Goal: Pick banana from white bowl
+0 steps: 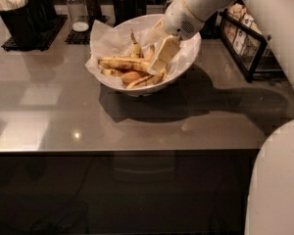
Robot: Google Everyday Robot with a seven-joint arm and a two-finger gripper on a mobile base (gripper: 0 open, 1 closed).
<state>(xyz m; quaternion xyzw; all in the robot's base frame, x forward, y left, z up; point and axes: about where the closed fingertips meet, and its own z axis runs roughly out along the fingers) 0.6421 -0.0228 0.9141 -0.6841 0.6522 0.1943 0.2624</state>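
The white arm (264, 13) enters from the upper right and bends down to the left over the white bowl (183, 68). Its thick round wrist (191, 13) hangs above the right rim of the bowl. Below the wrist, the cream-coloured gripper (158, 66) points down and to the left, into the bowl. Its tip is at the right end of the banana (122, 63), touching it or just beside it; which of the two I cannot tell. I also cannot tell if the gripper is open or closed. A large white part of the robot body (279, 185) fills the lower right corner.

The small packets in the black wire rack (242, 40) on the right have some print, but it is too small to read.

The banana lies in the middle of the bowl on the crumpled white paper (107, 38), almost level from left to right. It is long, nearly straight and dull yellow, with dark brown patches. Shorter, more orange bananas (137, 80) lie just in front of it, and one more banana (135, 48) stands up behind it. The bowl stands on a grey table (137, 126). Behind it are black holders (22, 16) with white items and two shakers (77, 6).
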